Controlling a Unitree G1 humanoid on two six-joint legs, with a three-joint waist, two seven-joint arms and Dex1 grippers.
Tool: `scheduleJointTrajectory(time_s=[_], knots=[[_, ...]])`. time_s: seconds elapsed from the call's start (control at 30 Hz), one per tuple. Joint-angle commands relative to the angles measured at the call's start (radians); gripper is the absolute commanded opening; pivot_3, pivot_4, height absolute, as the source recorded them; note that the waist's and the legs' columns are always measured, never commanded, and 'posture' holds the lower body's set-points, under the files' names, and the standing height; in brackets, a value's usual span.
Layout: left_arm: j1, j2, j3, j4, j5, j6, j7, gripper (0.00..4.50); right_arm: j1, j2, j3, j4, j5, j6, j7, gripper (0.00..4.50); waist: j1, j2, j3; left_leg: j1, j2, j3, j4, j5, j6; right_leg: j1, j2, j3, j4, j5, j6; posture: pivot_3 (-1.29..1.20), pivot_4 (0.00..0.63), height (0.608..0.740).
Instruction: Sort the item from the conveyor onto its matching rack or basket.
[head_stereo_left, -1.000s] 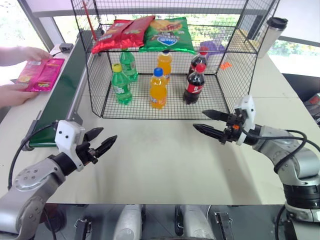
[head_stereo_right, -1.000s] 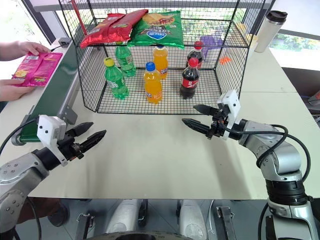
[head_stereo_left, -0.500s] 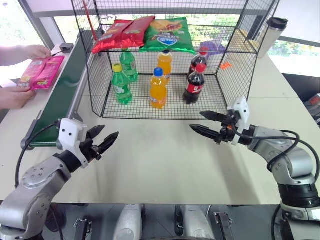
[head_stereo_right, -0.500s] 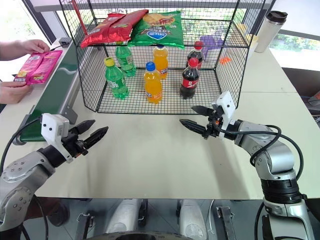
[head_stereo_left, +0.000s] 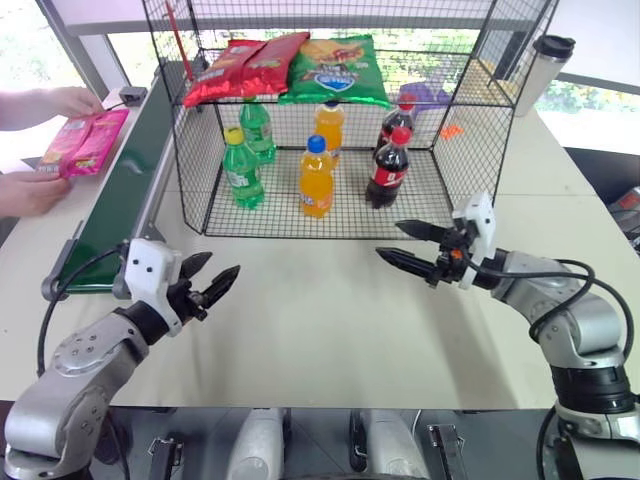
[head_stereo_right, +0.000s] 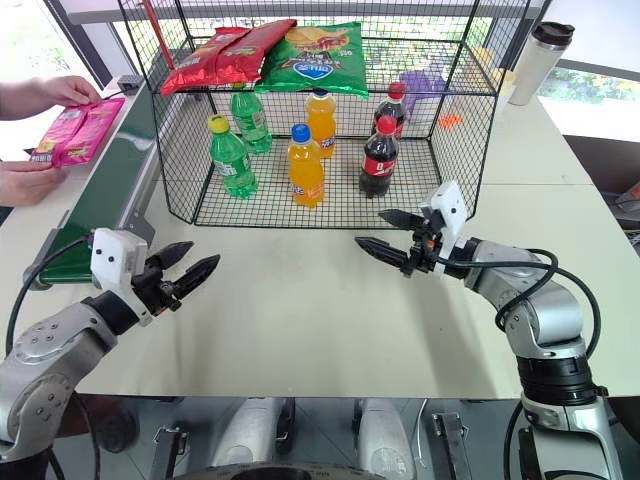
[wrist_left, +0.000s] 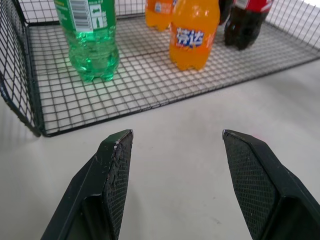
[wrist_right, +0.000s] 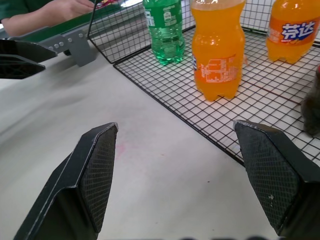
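Note:
The item, a glossy magenta-pink crisp bag (head_stereo_left: 85, 143), is in a person's two hands at the far left, just beside the conveyor (head_stereo_left: 120, 200), a dark green belt running along the table's left side. The rack (head_stereo_left: 470, 150), a black wire cage with an upper shelf, stands at the middle back. My left gripper (head_stereo_left: 222, 266) hovers open and empty over the table near the conveyor's near end. My right gripper (head_stereo_left: 388, 238) is open and empty in front of the rack's right front corner. The left wrist view has its fingers (wrist_left: 117, 165) wide apart, facing the rack floor.
Two red crisp bags (head_stereo_left: 245, 65) and a green crisp bag (head_stereo_left: 338, 70) lie on the rack's upper shelf. Green (head_stereo_left: 241, 170), orange (head_stereo_left: 316, 180) and cola (head_stereo_left: 388, 170) bottles stand on its floor. A tumbler (head_stereo_left: 548, 70) stands at the back right.
The person has tilted and shifted the pink bag slightly. Both grippers keep their places and stay open.

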Motion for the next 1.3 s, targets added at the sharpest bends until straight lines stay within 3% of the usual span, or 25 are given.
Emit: scheduleJointTrajectory(time_s=[0.03,1.13,1.3], knots=[[-0.005,0.0,0.004,-0.016,0.003,-0.01,0.002,2.96,-0.021,0.002,-0.009,-0.016,0.006,-0.018,0.005,3.82,0.0,0.0,0.0,0.0,0.0,0.0,0.0,0.0,0.0,0.0,0.0,0.0,0.0,0.0,0.0,0.0,0.15,0.74],[0.001,-0.013,-0.002,-0.04,0.002,-0.006,0.031,2.96,-0.052,0.014,0.011,0.049,-0.048,-0.066,0.016,3.82,0.0,0.0,0.0,0.0,0.0,0.0,0.001,0.0,0.0,0.0,0.001,0.0,0.001,0.002,0.003,0.0,0.15,0.74],[0.007,0.009,0.075,-0.082,-0.02,0.001,0.045,2.96,-0.095,0.017,0.019,0.091,-0.042,-0.063,0.05,3.82,-0.001,0.0,0.0,0.0,0.0,0.0,0.001,0.0,0.0,0.0,0.001,0.0,0.001,0.002,0.003,0.0,0.15,0.74]])
